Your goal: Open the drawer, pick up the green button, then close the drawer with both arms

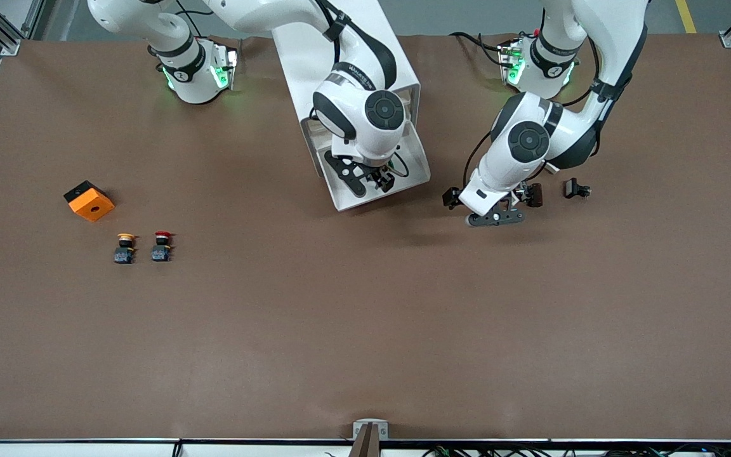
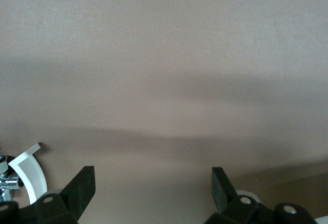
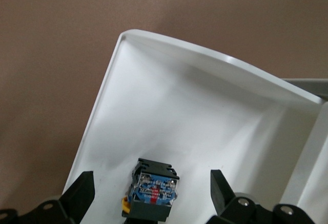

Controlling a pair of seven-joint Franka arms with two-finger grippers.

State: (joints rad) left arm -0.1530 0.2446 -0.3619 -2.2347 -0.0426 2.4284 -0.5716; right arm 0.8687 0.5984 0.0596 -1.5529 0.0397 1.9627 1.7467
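Observation:
The white cabinet [image 1: 340, 57] stands at the back of the table with its drawer [image 1: 417, 158] pulled open. My right gripper [image 1: 372, 178] is down inside the drawer, open. In the right wrist view a black button body with a blue label [image 3: 154, 190] lies on the drawer floor [image 3: 205, 111] between my right gripper's [image 3: 152, 196] fingers, untouched; its cap is hidden, so its colour does not show. My left gripper [image 1: 495, 216] is open and empty, low over bare table beside the drawer, toward the left arm's end. In the left wrist view my left gripper [image 2: 154, 188] has only tabletop in front of it.
A yellow-capped button [image 1: 125, 247], a red-capped button [image 1: 162, 245] and an orange block [image 1: 89, 200] stand toward the right arm's end. One small dark part lies by my left gripper. A white curved piece [image 2: 28, 170] shows in the left wrist view.

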